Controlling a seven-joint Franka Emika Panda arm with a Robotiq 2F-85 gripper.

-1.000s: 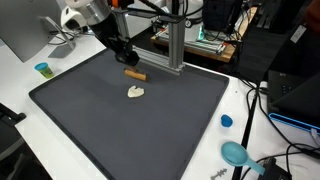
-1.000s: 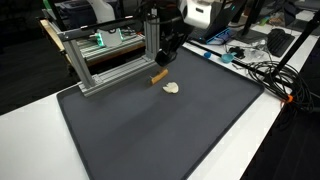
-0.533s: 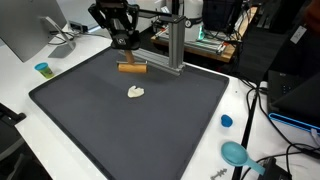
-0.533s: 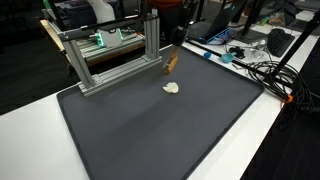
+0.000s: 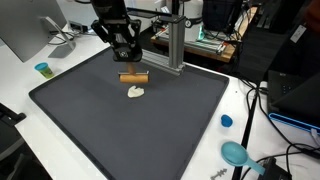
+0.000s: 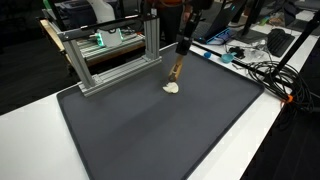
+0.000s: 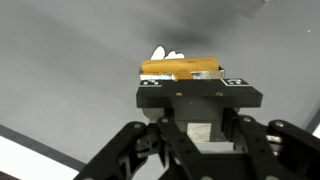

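Stick [image 5: 132, 76] moved nearer white piece [image 5: 136, 92], frame [image 5: 175, 45] behind

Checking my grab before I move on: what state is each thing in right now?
gripper: shut on the handle of the brown cylinder.
brown cylinder: hanging crosswise below the fingertips, low over the mat; contact with the mat unclear.
white piece: lying loose on the mat, close by the cylinder.
black mat: lying flat.
small teal cup: upright, off the mat.
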